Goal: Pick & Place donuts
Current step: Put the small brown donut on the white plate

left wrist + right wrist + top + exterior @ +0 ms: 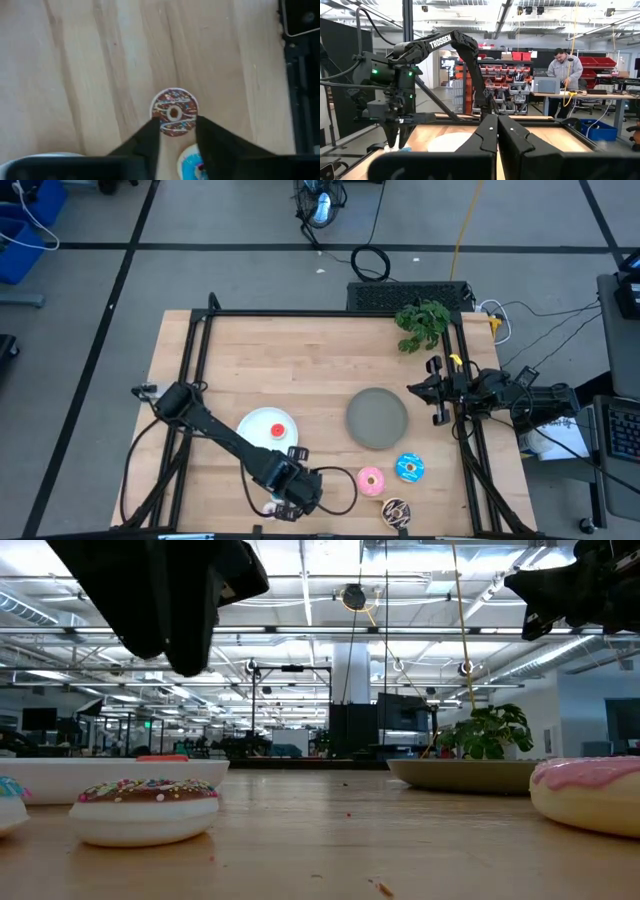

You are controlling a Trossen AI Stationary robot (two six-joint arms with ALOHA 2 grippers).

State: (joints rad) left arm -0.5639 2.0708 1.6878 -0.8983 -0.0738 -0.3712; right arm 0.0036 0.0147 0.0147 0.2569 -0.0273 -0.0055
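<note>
Left gripper [176, 145] hovers with fingers parted over small brown donut [174, 111]. Next: descend, straddle, close. Right gripper [438, 392] parked, fingers clenched.

A: Item one, the table [300, 360]?
B: Pale wood, planked, smooth with a satin sheen and visible grain.

A: The donuts?
B: Chocolate donut [174, 112]: glossy plastic-looking icing over a matt whitish base. Pink donut [590, 792]: the same.

A: The plates?
B: Grey plate [377, 418] matt; white plate [262, 427] smooth.

A: And you?
B: My left gripper [177, 140]: dark matt plastic fingers.
</note>
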